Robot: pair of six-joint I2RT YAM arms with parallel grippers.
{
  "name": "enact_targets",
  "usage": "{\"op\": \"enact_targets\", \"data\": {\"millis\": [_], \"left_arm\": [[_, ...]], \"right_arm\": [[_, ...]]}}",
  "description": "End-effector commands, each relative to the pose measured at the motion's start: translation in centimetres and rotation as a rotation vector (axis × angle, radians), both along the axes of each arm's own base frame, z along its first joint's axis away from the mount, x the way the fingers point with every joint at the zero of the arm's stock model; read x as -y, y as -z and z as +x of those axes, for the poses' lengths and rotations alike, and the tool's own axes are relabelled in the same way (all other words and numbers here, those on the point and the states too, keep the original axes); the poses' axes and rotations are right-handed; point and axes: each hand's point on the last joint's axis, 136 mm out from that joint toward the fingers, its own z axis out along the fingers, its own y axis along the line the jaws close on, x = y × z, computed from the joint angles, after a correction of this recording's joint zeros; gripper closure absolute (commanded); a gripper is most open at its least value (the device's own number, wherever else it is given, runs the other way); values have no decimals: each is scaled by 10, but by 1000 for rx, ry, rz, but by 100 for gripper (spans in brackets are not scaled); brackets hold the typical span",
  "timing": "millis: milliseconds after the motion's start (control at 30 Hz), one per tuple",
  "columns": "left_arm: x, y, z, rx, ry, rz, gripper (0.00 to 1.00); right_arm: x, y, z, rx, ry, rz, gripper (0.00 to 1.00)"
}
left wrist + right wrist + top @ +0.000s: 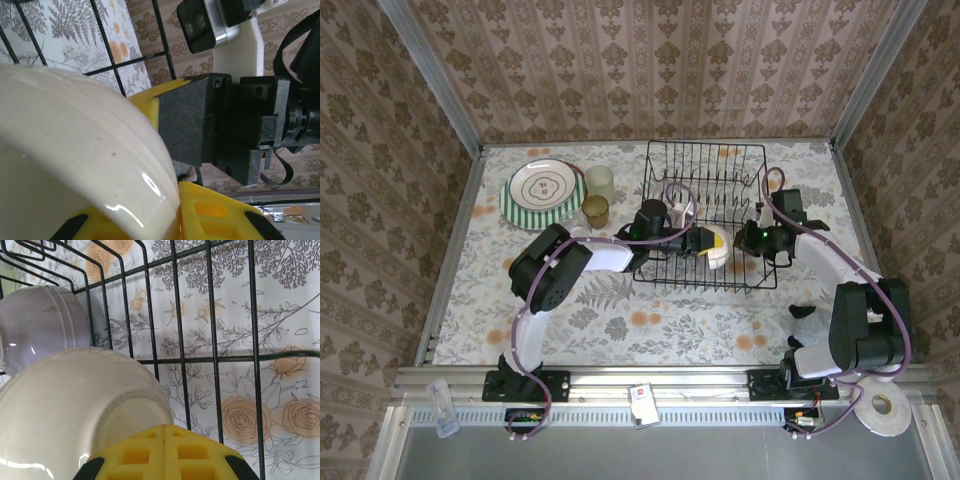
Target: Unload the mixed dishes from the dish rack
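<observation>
The black wire dish rack [705, 160] stands mid-table. At its front, a cream bowl [720, 254] has its rim pinched between the yellow fingers of my left gripper [712, 243]. The left wrist view shows the bowl [70, 150] close up, with the left gripper [150, 215] shut on its wall. My right gripper [744, 240] reaches in from the right. Its fingers [165, 445] are pressed together with nothing between them, close to the cream bowl's [75, 405] underside. A lavender bowl [35, 325] lies left of it in the rack [215, 360].
Stacked plates [542, 190], a pale-green cup [600, 183] and an amber cup [596, 211] stand on the floral tablecloth left of the rack. The right arm's black wrist [245, 130] is very near my left gripper. Walls close the table at the back and sides.
</observation>
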Motion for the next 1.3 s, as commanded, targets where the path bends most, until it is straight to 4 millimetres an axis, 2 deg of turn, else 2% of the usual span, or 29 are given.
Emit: {"op": "enact_targets", "data": {"millis": [0, 133, 333, 533, 567, 633, 800, 1167, 1267], "left_arm": [[6, 11, 2, -34, -7, 11, 100], [8, 3, 2, -18, 1, -2, 100], [9, -21, 2, 47, 21, -28, 100], [8, -43, 0, 141, 44, -4, 100], [8, -47, 0, 156, 48, -1, 100], [7, -52, 0, 182, 54, 10, 100], [5, -65, 2, 245, 62, 24, 100], [-9, -90, 5, 385, 66, 72, 100], [-17, -98, 6, 461, 63, 116, 100]], "right_arm": [[-10, 5, -14, -70, -44, 26, 94], [-10, 1, -14, -63, -44, 21, 94], [-8, -10, -11, -39, -44, 9, 91], [-4, -18, -11, -23, -33, -15, 81], [-3, -28, -10, 10, -32, -18, 80], [-3, -32, -10, 25, -30, -22, 76], [-1, -36, -16, 12, -28, -33, 70], [2, -43, -18, 26, -28, -52, 63], [2, -48, -19, 36, -30, -55, 57]]}}
